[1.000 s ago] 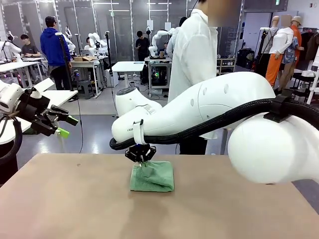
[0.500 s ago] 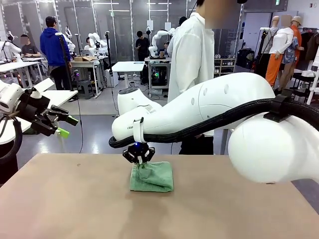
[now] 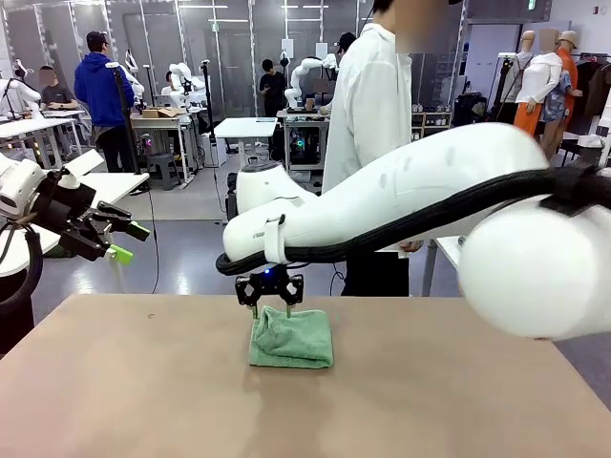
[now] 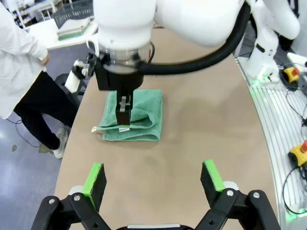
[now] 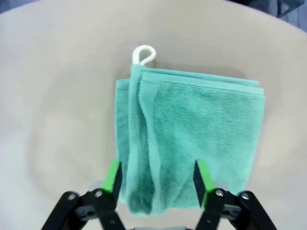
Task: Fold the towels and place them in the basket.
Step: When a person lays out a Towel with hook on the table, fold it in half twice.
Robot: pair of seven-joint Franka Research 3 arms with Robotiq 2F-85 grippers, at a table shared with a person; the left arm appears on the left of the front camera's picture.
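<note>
Right fingers (image 5: 113,178) spread wide above the folded green towel (image 3: 294,339); left fingers (image 4: 94,184) wide too, off to the side.

Seen from the right wrist, the two green pads stand apart over the towel's near edge with nothing clamped between them; whether the tips brush the cloth I cannot tell. The towel lies folded into a thick, roughly square pad on the table (image 3: 143,382), near the middle toward the far edge, its layers bunched along one side and a white loop (image 5: 144,54) poking from one corner. In the front view the left fingers hang beyond the table's left end, raised above its level and well apart from the towel, holding nothing. A person (image 3: 372,105) in a white coat stands at the far side behind the right arm.
</note>
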